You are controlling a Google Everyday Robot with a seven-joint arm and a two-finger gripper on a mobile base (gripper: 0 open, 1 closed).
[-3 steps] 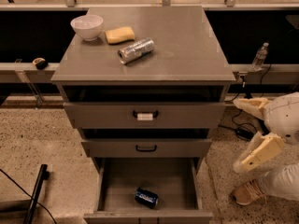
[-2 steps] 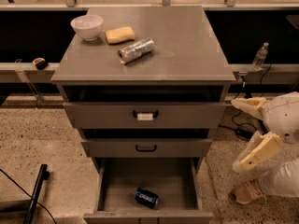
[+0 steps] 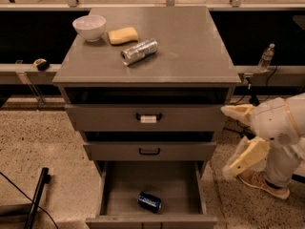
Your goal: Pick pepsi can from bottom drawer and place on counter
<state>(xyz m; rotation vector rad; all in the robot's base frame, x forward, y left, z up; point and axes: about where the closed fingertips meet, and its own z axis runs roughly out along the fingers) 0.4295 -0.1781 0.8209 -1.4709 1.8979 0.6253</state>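
The gripper (image 3: 228,140), to the right of the drawers, has shifted. It now stands farther left than a second ago, nearer the drawer fronts, and a little lower. The tip of its upper finger (image 3: 236,112) now meets the right edge of the top drawer (image 3: 105,118), where a narrow strip of floor showed between them before; whether it touches the metal is hard to tell from this angle. The lower finger (image 3: 249,155) also comes leftward, level with the middle drawer (image 3: 190,150) and above the rim of the bottom drawer (image 3: 152,220). The white wrist (image 3: 276,123) follows.
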